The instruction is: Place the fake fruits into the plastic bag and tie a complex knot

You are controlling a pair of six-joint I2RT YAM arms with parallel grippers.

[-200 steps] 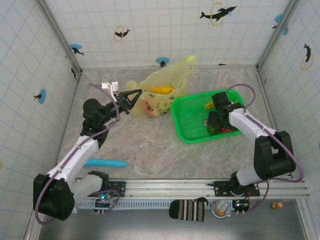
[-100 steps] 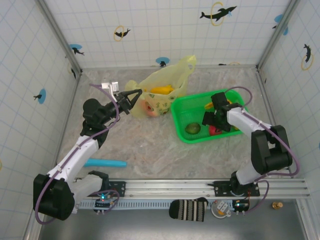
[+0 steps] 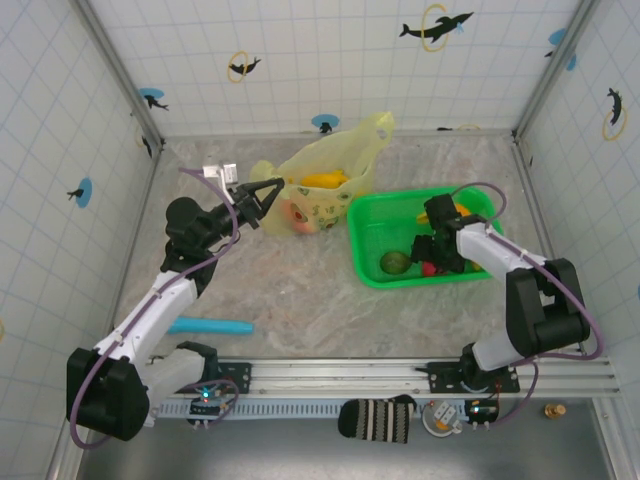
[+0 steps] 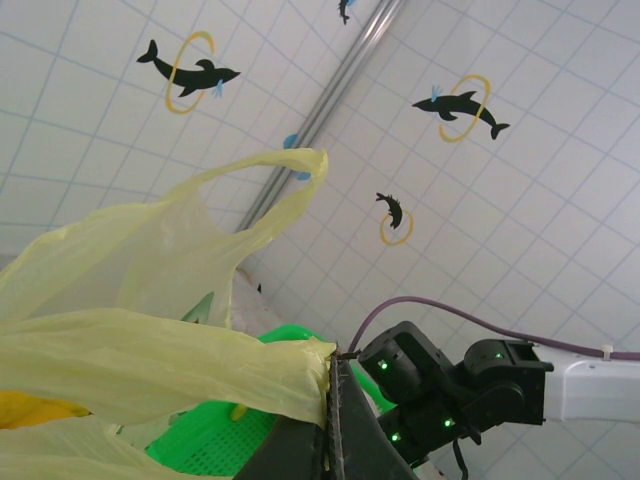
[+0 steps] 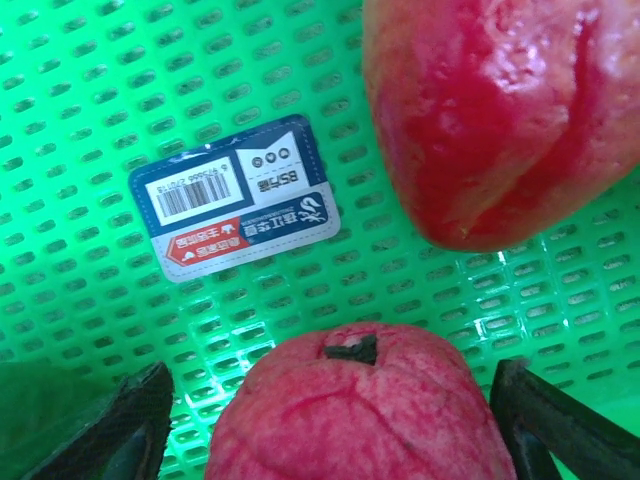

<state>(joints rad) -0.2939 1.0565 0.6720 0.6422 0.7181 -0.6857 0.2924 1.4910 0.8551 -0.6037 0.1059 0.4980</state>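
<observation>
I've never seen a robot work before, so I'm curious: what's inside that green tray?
The green tray holds a green fruit, one red fruit between the open fingers of the right gripper, another red fruit, and a barcode sticker. The right arm hides whatever lies beneath it.

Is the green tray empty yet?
Not empty: the green tray holds a green fruit, and the right wrist view shows a round red fruit and a larger red fruit on its mesh.

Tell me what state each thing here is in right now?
Plastic bag: pinched and held up, yellow fruit inside.
Left end effector: shut on the bag.
Right end effector: open, straddling a red fruit.
Red fruit: lying in tray, not gripped.
Green tray: holding loose fruit.
Blue stick: lying flat, untouched.
</observation>
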